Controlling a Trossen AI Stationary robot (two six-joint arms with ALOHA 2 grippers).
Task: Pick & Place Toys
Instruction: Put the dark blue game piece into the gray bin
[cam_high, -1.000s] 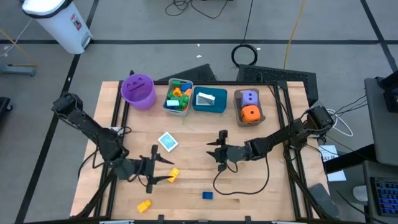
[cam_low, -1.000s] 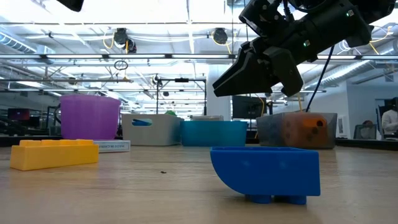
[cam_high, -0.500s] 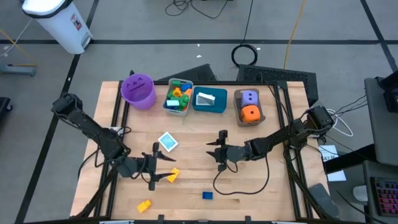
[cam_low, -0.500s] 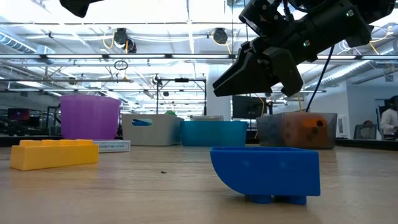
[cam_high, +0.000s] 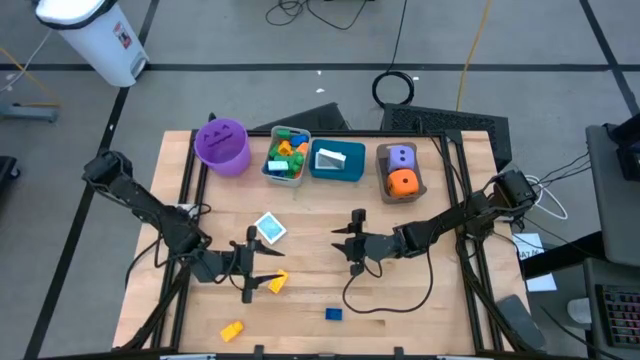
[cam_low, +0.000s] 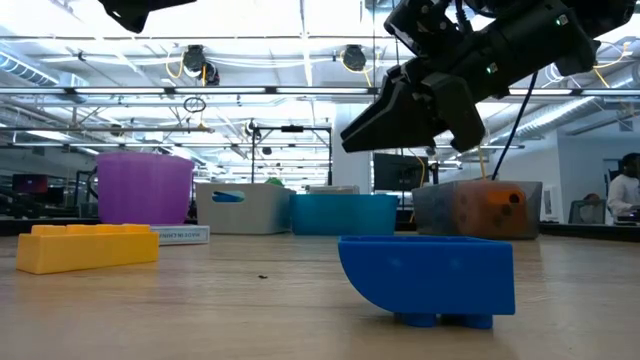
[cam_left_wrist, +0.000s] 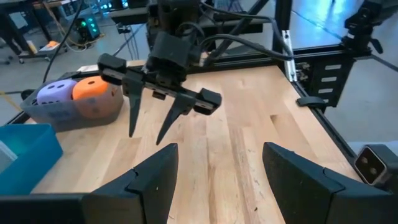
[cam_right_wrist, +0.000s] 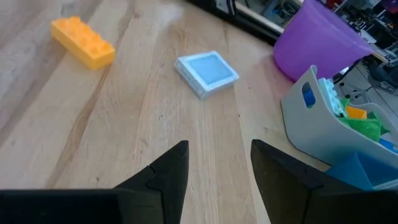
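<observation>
— Found much open room on the table (cam_high: 430, 310)?
— Plenty at the middle and toward the right edge. Saw the left gripper (cam_high: 256, 268) high over the wood at front left, jaws spread, clasping nothing; spotted a yellow brick (cam_high: 277, 282) just beside its nearer finger.
— And the other?
— Caught the right gripper (cam_high: 354, 243) near the centre, facing the left one, fingers parted and empty too.
— Placed the rest of the toys?
— Marked a white-blue card (cam_high: 269, 228) between the grippers and the bins, a second yellow brick (cam_high: 232, 329) and a blue brick (cam_high: 333, 314) close to the front edge. Counted bricks in the grey bin (cam_high: 270, 168), both dice in the brown bin (cam_high: 384, 188), along the back edge.
— Missed anything?
— The near brick lay well below that finger; lost it below the left wrist view.
</observation>
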